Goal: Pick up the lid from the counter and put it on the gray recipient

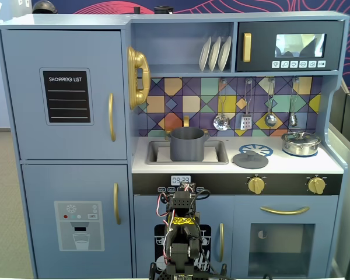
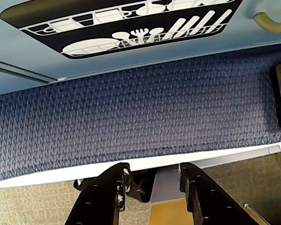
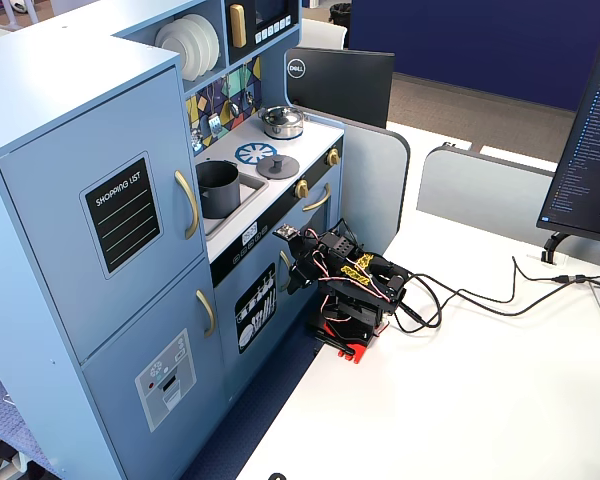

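The dark-gray lid [image 1: 250, 158] lies flat on the counter, on the edge of the blue burner ring, to the right of the sink in a fixed view. It also shows in the other fixed view [image 3: 278, 165]. The gray pot [image 1: 188, 144] stands uncovered in the sink [image 1: 154, 153] and also shows in the other fixed view [image 3: 217, 190]. My arm [image 1: 181, 230] is folded low in front of the toy kitchen, far below the counter. My gripper [image 2: 153, 169] points down over the table edge and blue carpet; its jaws stand apart with nothing between them.
A shiny silver lidded pot [image 1: 301, 143] stands on the right burner. Utensils [image 1: 245, 114] hang on the back wall above the counter. The dishwasher door [image 3: 255, 312] is close in front of my arm. Cables [image 3: 480, 298] trail across the white table, with monitors at the right.
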Tool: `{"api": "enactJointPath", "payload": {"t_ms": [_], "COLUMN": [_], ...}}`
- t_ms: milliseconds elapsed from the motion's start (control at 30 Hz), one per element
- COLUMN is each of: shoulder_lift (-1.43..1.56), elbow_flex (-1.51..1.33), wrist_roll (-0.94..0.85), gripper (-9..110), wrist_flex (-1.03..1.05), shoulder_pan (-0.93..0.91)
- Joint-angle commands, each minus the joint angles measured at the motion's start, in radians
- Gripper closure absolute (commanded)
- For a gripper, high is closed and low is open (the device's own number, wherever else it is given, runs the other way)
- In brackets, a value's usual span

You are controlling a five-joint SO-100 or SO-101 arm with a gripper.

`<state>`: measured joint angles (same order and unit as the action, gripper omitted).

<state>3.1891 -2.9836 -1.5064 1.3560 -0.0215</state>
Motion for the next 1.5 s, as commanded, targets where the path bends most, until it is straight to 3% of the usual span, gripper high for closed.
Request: {"api": "enactJointPath", "payload": {"t_ms": [0,467,900,1033,1233,1467], "shoulder_lift": [-0.011,-0.011,-0.19,-0.225,-0.341,-0.541], "elbow_flex": [-0.018,0.009,0.515,0.594,0.606,0.615], "wrist_roll": [-0.003,-0.041,-0.112,-0.175,-0.133,-0.118], "gripper": [101,101,101,102,101,79], "wrist_flex": [0.172,0.1,-0.009,-0.229,-0.746,-1.192], "shoulder_pan": [0.025,-0.012,-0.1,-0.201,-0.437,-0.581]}}
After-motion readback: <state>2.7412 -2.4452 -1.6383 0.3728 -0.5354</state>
